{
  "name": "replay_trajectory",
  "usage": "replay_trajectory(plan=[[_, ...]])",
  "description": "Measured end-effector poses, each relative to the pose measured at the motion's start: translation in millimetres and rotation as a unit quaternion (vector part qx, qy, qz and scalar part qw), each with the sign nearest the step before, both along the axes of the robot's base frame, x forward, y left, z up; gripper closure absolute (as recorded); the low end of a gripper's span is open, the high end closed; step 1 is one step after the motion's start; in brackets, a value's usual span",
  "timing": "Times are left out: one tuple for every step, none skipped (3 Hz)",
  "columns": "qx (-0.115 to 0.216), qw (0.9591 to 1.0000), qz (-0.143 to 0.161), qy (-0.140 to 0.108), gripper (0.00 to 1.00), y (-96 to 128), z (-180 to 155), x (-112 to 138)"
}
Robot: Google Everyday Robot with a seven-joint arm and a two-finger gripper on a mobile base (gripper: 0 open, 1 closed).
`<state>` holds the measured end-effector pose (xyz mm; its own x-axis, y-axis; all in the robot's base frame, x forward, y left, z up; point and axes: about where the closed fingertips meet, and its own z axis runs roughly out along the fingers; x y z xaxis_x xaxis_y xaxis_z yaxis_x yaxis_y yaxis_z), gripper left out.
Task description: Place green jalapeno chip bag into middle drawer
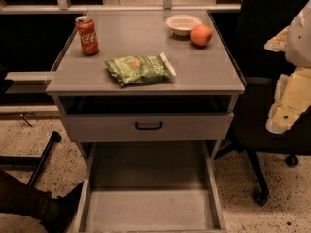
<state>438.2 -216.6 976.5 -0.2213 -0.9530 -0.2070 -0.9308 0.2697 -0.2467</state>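
Camera view: chip bag (140,68) on gray tabletop (141,33); hand (289,103) at right edge.

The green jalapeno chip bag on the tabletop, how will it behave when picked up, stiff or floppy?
Probably floppy: the green jalapeno chip bag lies flat and crinkled, so it should sag around any pinch. Likely light for its size, looking like thin foil. It seems unlikely to roll. The tool is at the right edge, apart from the bag.
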Motion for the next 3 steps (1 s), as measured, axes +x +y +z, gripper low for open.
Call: replay_trajectory(plan=[[0.0,1.0,0.0,0.0,0.0,0.0,0.0,0.0],[-0.018,0.999,0.033,0.025,0.0,25.0,-43.3,23.9],[-0.019,0.9953,0.079,0.052,0.0,64.0,-101.9,62.8]])
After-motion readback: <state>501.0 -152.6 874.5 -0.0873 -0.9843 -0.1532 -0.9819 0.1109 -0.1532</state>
